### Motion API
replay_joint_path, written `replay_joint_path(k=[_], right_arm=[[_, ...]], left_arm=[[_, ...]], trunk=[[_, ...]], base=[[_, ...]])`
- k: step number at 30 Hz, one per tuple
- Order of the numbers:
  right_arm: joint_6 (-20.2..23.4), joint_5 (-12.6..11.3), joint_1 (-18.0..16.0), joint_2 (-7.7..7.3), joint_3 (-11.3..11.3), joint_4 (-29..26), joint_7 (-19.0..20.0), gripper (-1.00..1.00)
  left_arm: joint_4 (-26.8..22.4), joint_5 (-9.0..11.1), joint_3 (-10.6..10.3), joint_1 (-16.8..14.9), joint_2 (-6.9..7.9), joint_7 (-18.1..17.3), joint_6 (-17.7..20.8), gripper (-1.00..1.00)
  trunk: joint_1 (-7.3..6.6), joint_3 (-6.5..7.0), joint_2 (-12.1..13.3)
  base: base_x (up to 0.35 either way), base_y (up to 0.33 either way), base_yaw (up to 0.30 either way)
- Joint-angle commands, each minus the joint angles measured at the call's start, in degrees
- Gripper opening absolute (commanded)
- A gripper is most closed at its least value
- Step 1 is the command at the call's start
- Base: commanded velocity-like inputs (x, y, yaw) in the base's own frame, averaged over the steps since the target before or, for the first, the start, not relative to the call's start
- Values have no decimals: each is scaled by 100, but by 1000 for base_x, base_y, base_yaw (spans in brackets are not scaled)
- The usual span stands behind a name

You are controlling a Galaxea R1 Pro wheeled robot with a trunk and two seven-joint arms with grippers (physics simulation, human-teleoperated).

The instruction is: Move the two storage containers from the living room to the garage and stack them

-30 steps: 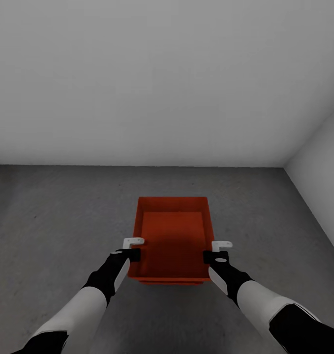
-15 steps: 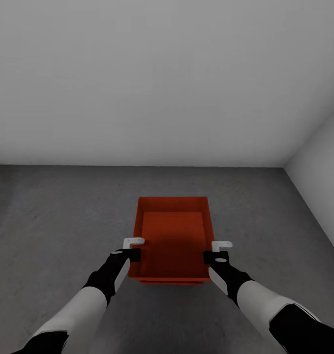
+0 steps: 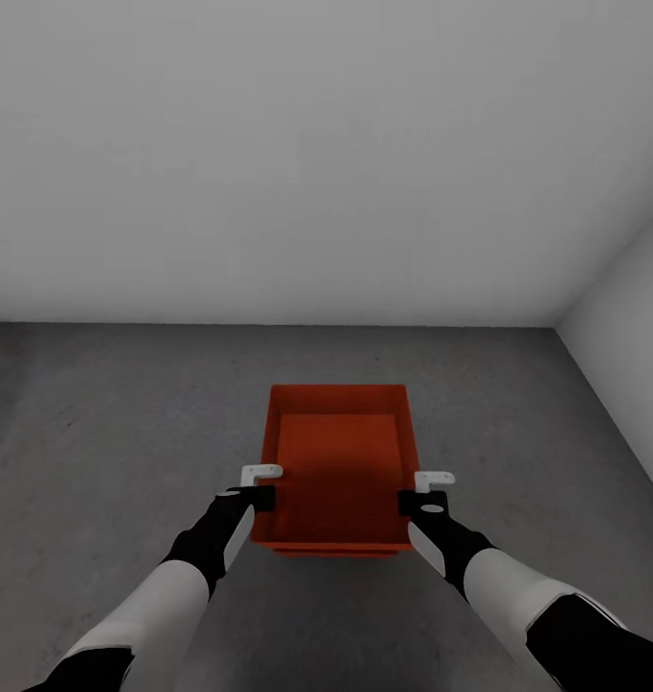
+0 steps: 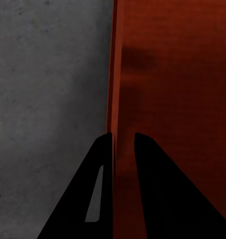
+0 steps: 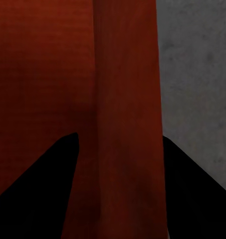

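Observation:
An orange-red storage container (image 3: 338,471) sits low over the dark grey concrete floor (image 3: 114,432) of the garage, its open top facing me. A second orange-red edge (image 3: 331,553) shows just under its near wall; I cannot tell whether it is the other container. My left gripper (image 3: 265,495) straddles the container's left wall, and in the left wrist view the left gripper (image 4: 123,135) is partly open around that wall (image 4: 116,74). My right gripper (image 3: 413,500) straddles the right wall. In the right wrist view the right gripper (image 5: 118,135) has its fingers wide apart around that wall (image 5: 127,74).
A plain white-grey back wall (image 3: 297,163) meets the floor a little beyond the container. A side wall (image 3: 629,384) closes in on the right. Bare concrete spreads to the left and in front of the container.

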Motion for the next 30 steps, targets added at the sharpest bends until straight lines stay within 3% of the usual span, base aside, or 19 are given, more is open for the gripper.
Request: replay_joint_path(k=[1,30], right_arm=[[17,38,-4,-1,-4,-17,-36,-100],[17,38,-4,4,-4,-17,-36,-100]], left_arm=[[-5,-9,52,-1,-8,-7,31,-100],[-4,-8,52,-1,-16,-22,31,-100]], trunk=[[0,-4,-3],[0,-4,-3]], base=[[0,0,0],[0,0,0]])
